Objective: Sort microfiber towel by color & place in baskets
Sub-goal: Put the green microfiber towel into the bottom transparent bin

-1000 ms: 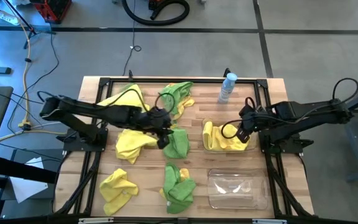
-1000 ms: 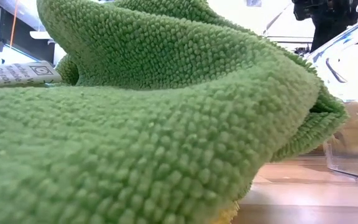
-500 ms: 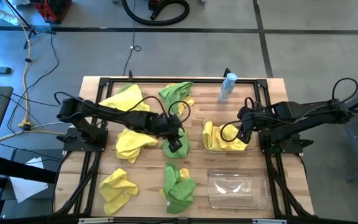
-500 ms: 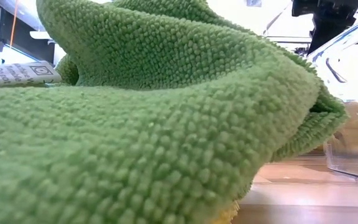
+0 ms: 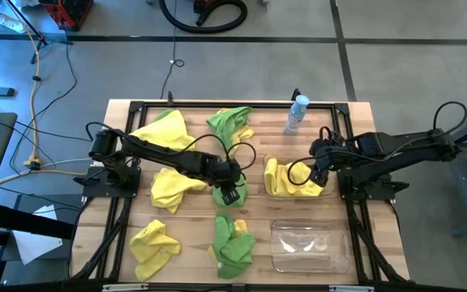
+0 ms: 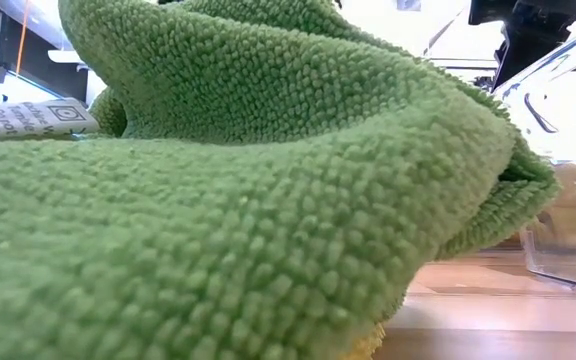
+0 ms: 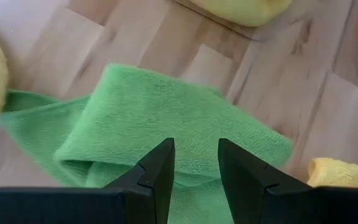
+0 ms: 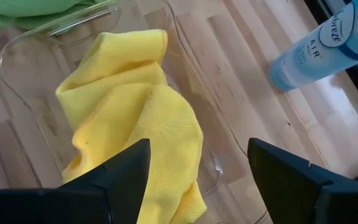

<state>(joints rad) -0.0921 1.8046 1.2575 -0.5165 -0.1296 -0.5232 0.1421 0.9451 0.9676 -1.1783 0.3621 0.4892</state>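
Observation:
In the middle of the table a green microfiber towel (image 5: pixel 222 195) (image 7: pixel 166 106) lies crumpled. My left gripper (image 5: pixel 232 193) (image 7: pixel 196 149) points down over it, open by a narrow gap. A yellow towel (image 5: pixel 286 178) (image 8: pixel 135 106) lies bunched in the far clear basket (image 5: pixel 267 193). My right gripper (image 5: pixel 319 173) (image 8: pixel 199 149) hangs wide open above it with nothing between its fingers. The near basket (image 5: pixel 306 245) stands at the front right. More yellow and green towels lie scattered on the left half of the table. My left gripper comes down from above over the middle of the green towel (image 7: pixel 191 124). Green cloth shows through the gap between the fingers, but I cannot tell whether the fingertips touch it.
A light blue bottle with a blue cap (image 5: pixel 297 113) stands at the back right, beside the far basket. Yellow towels (image 5: pixel 162 130) (image 5: pixel 173 185) (image 5: pixel 154 243) and green ones (image 5: pixel 229 122) (image 5: pixel 233 239) lie around. A green towel (image 6: pixel 218 200) fills the low view. A black frame (image 5: pixel 128 109) borders the table.
My left gripper has moved toward the table's right and near edges, from beside the yellow towel to above the middle green towel. The green towel has stayed where it was.

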